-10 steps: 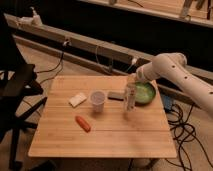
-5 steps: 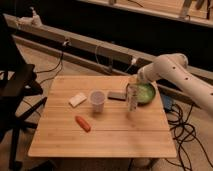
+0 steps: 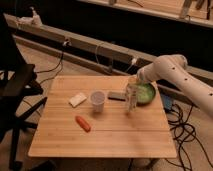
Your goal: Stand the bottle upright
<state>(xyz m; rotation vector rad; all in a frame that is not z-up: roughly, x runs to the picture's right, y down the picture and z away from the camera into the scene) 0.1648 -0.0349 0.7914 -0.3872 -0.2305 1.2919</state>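
My whitish-cream gripper hangs above the wooden table, right of centre, just left of a green bowl. My gripper is at the end of the white arm that reaches in from the right. It has no bottle under it.
A translucent white cup stands left of the gripper, with a dark flat object between them. A white packet and an orange-red sausage-shaped item lie further left. A black chair stands at the left; cables lie at the right.
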